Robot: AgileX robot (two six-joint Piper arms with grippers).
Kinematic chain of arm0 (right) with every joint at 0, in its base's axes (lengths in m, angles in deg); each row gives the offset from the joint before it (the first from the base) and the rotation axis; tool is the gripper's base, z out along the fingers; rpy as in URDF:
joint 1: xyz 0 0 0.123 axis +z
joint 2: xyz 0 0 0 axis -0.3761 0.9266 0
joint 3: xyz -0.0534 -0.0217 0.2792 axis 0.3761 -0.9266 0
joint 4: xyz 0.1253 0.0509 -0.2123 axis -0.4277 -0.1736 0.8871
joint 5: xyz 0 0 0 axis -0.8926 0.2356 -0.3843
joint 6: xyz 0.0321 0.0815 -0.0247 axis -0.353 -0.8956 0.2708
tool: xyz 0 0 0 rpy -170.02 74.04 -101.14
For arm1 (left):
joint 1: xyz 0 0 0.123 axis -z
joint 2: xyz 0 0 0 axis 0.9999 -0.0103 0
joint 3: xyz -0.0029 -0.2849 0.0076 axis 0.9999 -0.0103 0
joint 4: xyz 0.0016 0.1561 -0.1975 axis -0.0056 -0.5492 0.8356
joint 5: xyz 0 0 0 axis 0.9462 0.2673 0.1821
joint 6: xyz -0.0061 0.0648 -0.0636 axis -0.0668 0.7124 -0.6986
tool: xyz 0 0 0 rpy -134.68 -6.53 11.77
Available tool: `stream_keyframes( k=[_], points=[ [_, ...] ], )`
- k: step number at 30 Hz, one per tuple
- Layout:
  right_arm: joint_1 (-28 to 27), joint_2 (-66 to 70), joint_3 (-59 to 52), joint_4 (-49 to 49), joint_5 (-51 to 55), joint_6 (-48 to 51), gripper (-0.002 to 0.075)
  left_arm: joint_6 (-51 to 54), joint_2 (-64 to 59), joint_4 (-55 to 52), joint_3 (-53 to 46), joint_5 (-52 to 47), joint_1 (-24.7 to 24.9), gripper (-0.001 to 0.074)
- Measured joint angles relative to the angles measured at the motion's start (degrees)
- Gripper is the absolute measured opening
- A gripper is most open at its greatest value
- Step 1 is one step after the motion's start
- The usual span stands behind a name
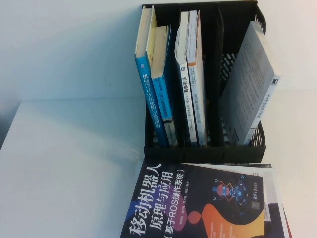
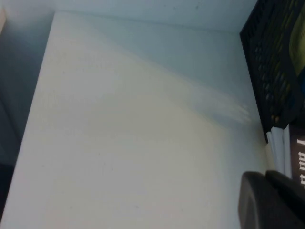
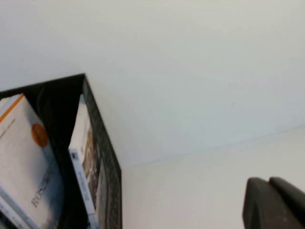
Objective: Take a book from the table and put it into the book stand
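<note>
The book [image 1: 193, 208], black with a big white Chinese title and orange and purple blobs, lies flat on the white table [image 1: 69, 163] just in front of the black book stand [image 1: 198, 151]. Neither gripper shows in the high view. In the left wrist view my left gripper [image 2: 266, 175] is shut and empty, over the table beside the book's edge [image 2: 298, 152] and the stand's mesh wall [image 2: 267, 57]. In the right wrist view my right gripper [image 3: 269, 181] is shut and empty, over bare table to the side of the stand [image 3: 102, 143].
The stand holds two blue-spined books [image 1: 156, 94] in its left slots, white books [image 1: 193, 79] in the middle and a grey-white book [image 1: 252, 84] leaning in the right slot. Another white book [image 1: 275, 198] lies under the black one. The slot between the middle and right books is open.
</note>
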Motion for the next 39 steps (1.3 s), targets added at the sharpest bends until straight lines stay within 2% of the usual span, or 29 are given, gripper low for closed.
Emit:
stream_keyframes(
  k=[4,8,17,22,25,29,32,35,39],
  points=[
    [2.51,0.37,-2.48,-1.58,0.33,3.73,-0.0003,-0.71,-3.51,3.29,0.0,3.49,0.0,-0.0004],
    [5.16,3.71,-4.09,-0.46,1.43,5.67,-0.0003,0.2,-7.89,12.5,0.0,8.29,0.0,-0.0004],
    [7.82,17.23,-4.36,-0.39,6.22,7.11,-0.0003,22.08,-19.07,37.03,0.0,9.98,0.09,-0.0004],
    [7.98,24.33,-4.36,-7.85,9.77,9.66,-0.0003,32.18,-25.59,45.09,0.46,9.88,-0.56,-0.0004],
    [7.98,29.35,-4.36,-15.86,11.21,13.51,-0.0003,37.8,-29.55,51.2,0.46,7.93,-4.36,-0.0004],
    [7.98,37.25,-4.36,-26.41,10.66,19.85,-0.0003,51.17,-36.01,63.16,0.46,-1.22,-14.17,-0.0004],
    [7.98,42.65,-4.36,-34.33,9.33,26.22,-0.0003,57.5,-41.89,71.44,0.53,-7.24,-20.99,-0.0004],
    [7.98,47.5,-4.36,-39.78,7.78,30.28,-0.0003,61.11,-47.1,75.34,0.8,-9.52,-22.94,-0.0004],
    [7.98,52.83,-4.36,-41.3,3.76,31.21,-0.0003,62.92,-50.91,73.57,1.0,-10.64,-22.21,-0.0004]
  ],
)
